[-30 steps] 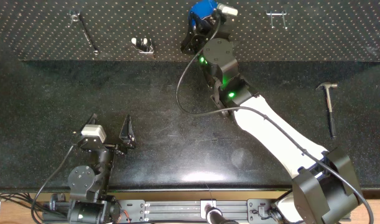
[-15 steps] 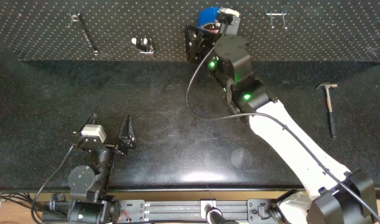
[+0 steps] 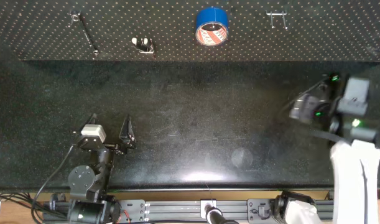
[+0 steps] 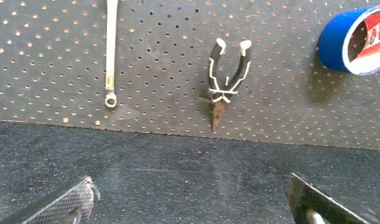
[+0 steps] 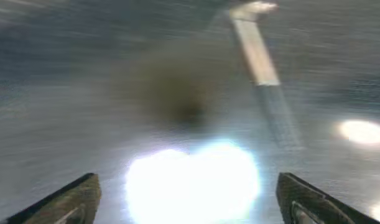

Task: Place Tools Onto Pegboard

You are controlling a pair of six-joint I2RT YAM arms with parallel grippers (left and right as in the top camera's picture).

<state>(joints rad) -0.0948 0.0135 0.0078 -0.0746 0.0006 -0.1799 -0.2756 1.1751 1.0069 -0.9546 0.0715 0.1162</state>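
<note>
On pegboard [image 3: 171,37]: wrench [image 3: 87,34], pliers [image 3: 143,45], tape [image 3: 212,27], hook [image 3: 277,20].

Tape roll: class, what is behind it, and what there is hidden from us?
Behind the tape roll is the perforated pegboard, which the roll hangs flat against. Whatever holds it up cannot be seen, because the roll itself covers that spot.
</note>
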